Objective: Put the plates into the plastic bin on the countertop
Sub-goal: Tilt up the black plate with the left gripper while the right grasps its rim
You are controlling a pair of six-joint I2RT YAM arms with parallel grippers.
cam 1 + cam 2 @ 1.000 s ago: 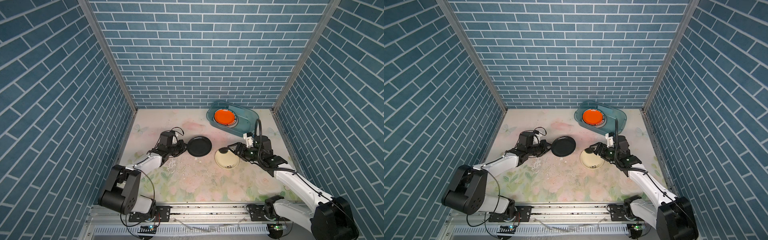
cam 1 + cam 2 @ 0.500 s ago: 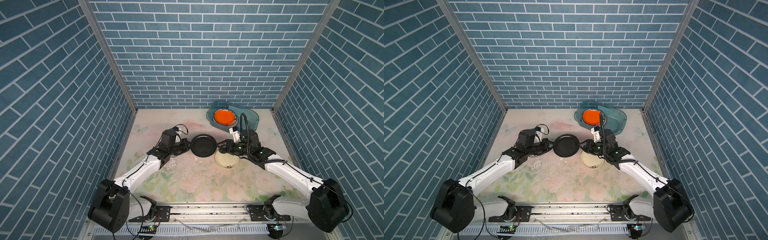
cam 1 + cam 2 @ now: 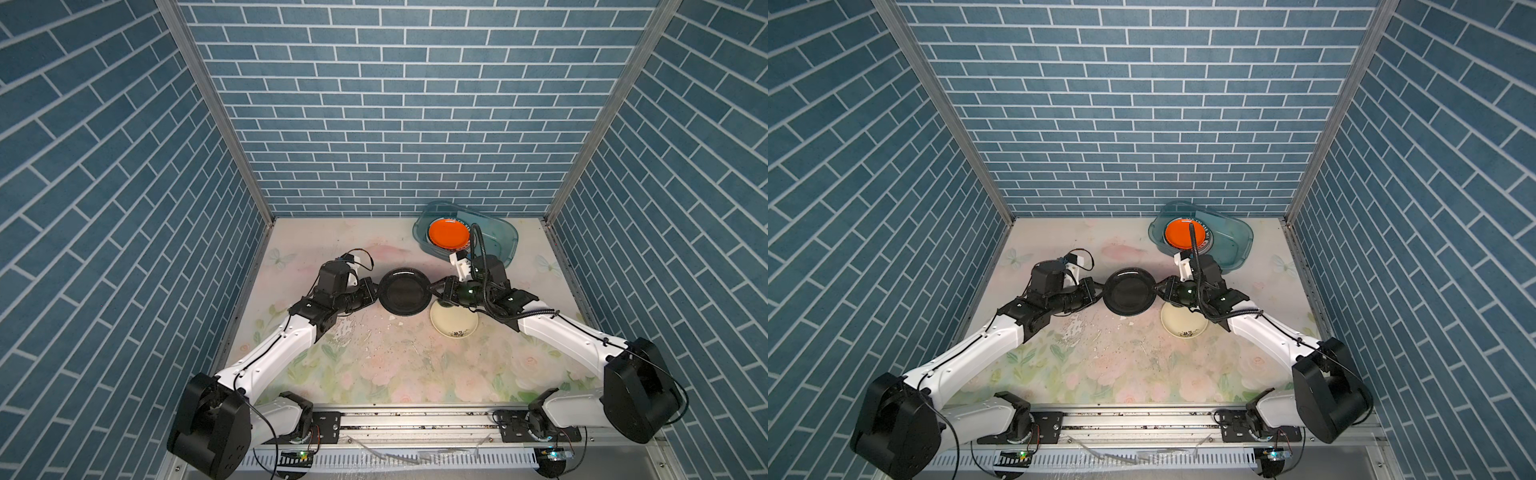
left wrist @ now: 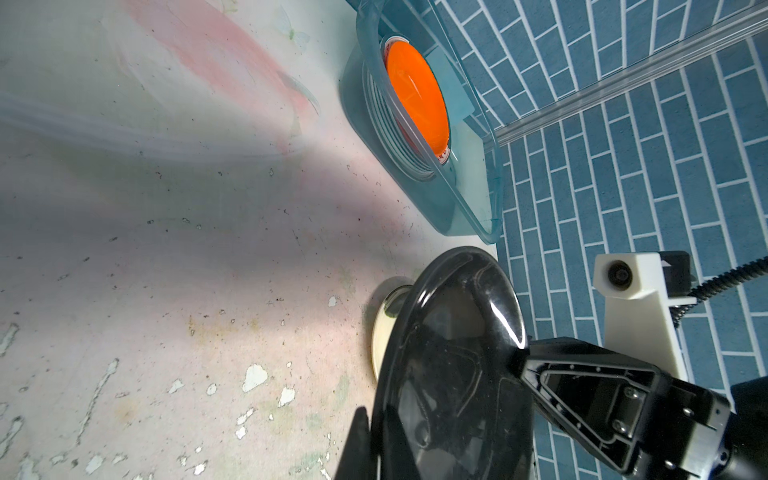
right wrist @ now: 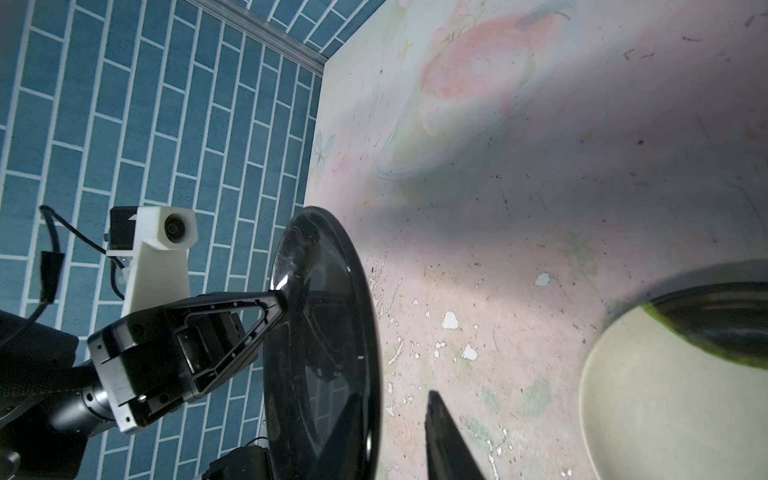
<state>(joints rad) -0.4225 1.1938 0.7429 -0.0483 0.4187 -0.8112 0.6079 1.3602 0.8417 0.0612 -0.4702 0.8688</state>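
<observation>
My left gripper (image 3: 375,291) clamps the black plate (image 3: 402,291) mid-air. My right gripper (image 3: 435,289) straddles the opposite rim, not pinching yet. The orange plate (image 3: 449,232) tops a stack in the plastic bin (image 3: 496,243) just behind it, and the cream plate (image 3: 455,326) waits underneath.

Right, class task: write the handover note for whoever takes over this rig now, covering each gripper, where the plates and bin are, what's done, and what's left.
Left gripper: shut on the black plate's rim, plate held off the countertop.
Right gripper: open, jaws straddling the opposite rim, not yet clamped.
Plastic bin: far right corner; orange plate tops a stack inside.
Cream plate: on the countertop, just right of the black plate.
Done: stack binned.
Left: black and cream plates.
</observation>
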